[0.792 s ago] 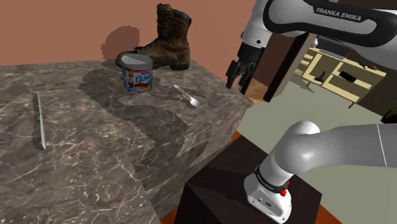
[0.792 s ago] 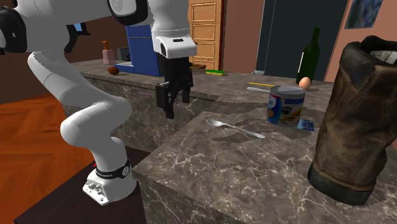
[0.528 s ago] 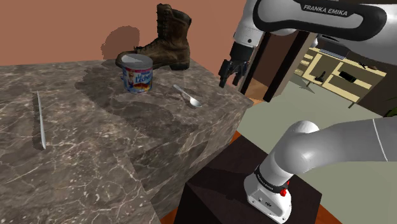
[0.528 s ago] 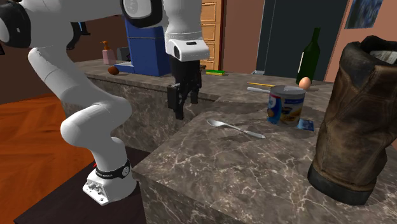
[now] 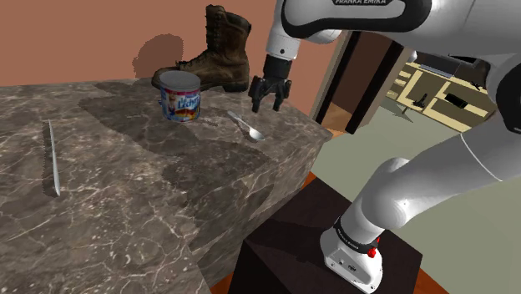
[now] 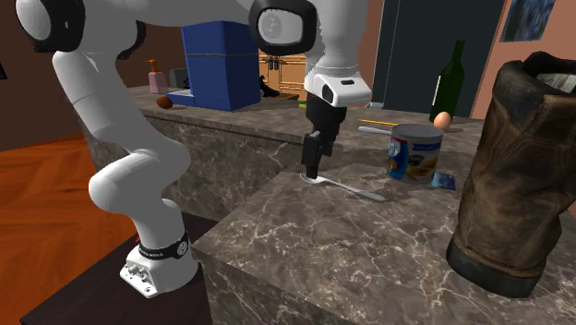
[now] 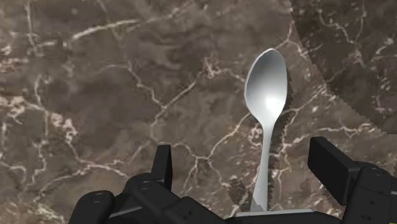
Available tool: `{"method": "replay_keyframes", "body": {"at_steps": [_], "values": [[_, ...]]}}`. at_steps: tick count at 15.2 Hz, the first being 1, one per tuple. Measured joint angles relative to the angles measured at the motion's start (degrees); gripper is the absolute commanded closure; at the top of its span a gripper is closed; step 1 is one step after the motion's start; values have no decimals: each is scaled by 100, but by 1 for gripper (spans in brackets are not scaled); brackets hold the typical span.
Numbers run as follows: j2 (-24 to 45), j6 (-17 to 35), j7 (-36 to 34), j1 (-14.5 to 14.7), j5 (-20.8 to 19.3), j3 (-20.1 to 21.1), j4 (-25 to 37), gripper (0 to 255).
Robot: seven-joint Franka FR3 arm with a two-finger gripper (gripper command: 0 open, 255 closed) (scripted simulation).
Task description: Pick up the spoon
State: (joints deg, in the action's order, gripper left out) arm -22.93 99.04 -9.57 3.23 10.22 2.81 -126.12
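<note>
Glossy metal spoon (image 7: 267,95), veined marble counter (image 7: 95,95), matt leather boot (image 5: 221,54)

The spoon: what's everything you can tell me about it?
The spoon is silvery and shiny, like metal, with an oval bowl and a slim straight handle. It lies flat on the dark marbled counter, near its edge and apart from the tub. Nothing but the counter touches it. The open gripper hangs above, with the handle running between its fingers without contact.
</note>
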Motion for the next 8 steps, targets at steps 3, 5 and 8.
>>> {"method": "replay_keyframes", "body": {"at_steps": [3,5,8], "values": [[686,81,-207,58,88,115,516,0],[1058,102,-324,92,127,172,815,0],[1210,246,-346,108,147,198,805,0]]}}
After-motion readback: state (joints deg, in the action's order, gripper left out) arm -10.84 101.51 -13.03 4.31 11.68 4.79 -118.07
